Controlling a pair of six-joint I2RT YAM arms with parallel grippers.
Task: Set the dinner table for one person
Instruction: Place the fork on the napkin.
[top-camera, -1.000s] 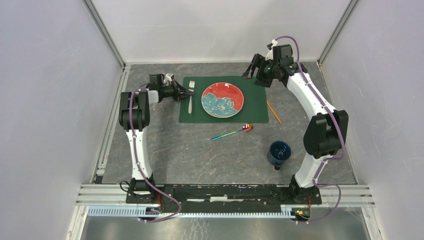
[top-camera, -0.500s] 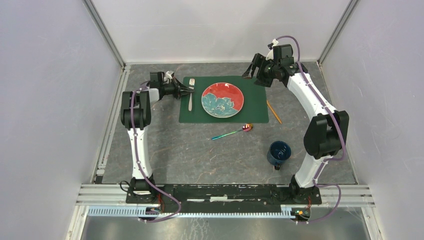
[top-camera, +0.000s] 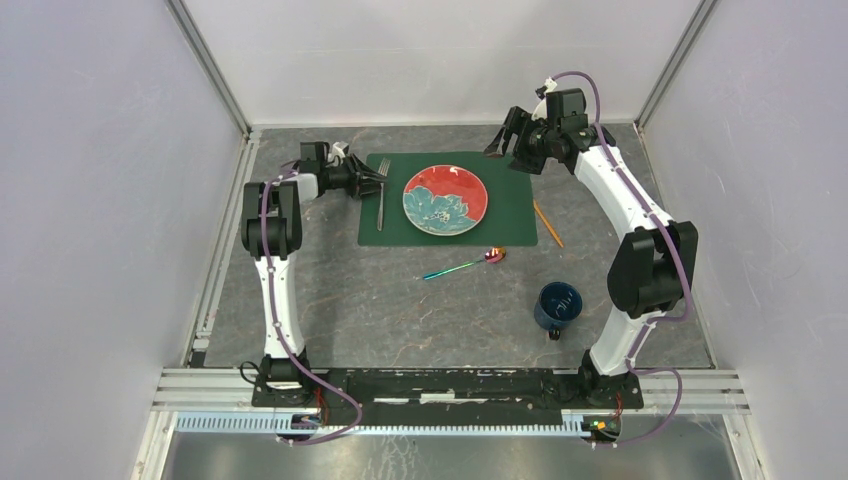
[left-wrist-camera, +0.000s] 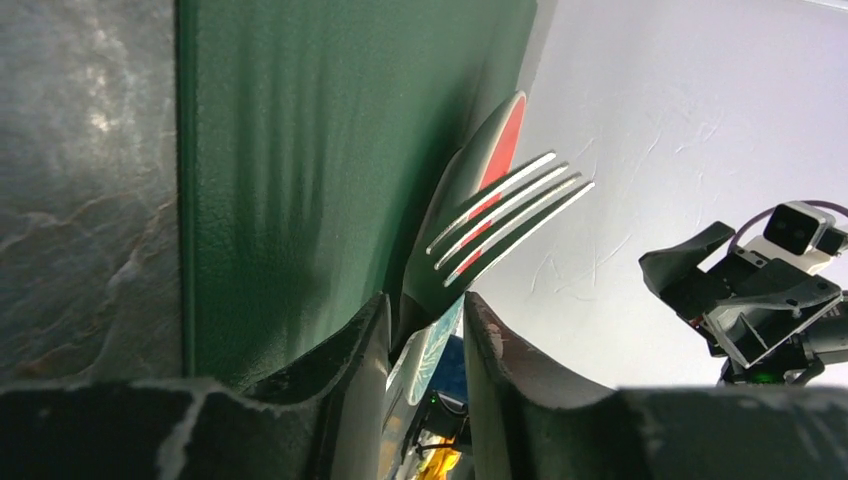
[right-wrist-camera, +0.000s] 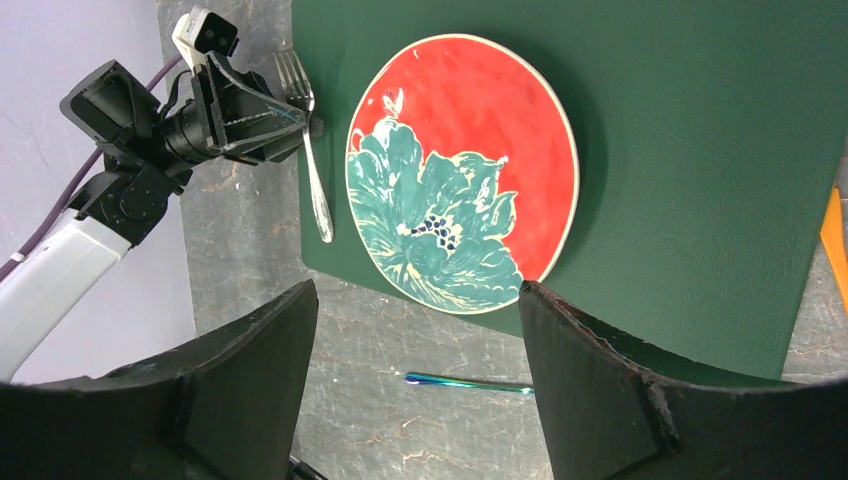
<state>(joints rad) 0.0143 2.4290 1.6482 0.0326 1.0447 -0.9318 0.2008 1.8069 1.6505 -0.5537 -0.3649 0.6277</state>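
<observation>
The dinner table (top-camera: 400, 310) carries a dark green placemat (top-camera: 510, 215) with a red and teal plate (top-camera: 445, 198) on it. A silver fork (top-camera: 381, 205) is tilted up over the mat's left side, tines to the far end. My left gripper (top-camera: 374, 182) sits low at the fork, jaws parted. In the left wrist view the fork (left-wrist-camera: 505, 215) runs between the fingers (left-wrist-camera: 360, 340), with a gap on its right. My right gripper (top-camera: 505, 140) hangs open and empty above the mat's far right corner. In the right wrist view it looks down on the plate (right-wrist-camera: 460, 170) and fork (right-wrist-camera: 312, 150).
An iridescent spoon (top-camera: 465, 265) lies on the table in front of the mat. A thin orange stick (top-camera: 547, 223) rests right of the mat. A dark blue mug (top-camera: 557, 305) stands near the right arm's base. Walls close in the table on three sides.
The left jaws have parted from a shut grip around the fork, whose tines are still off the mat. The left gripper edged slightly toward the mat. The right arm has not moved.
</observation>
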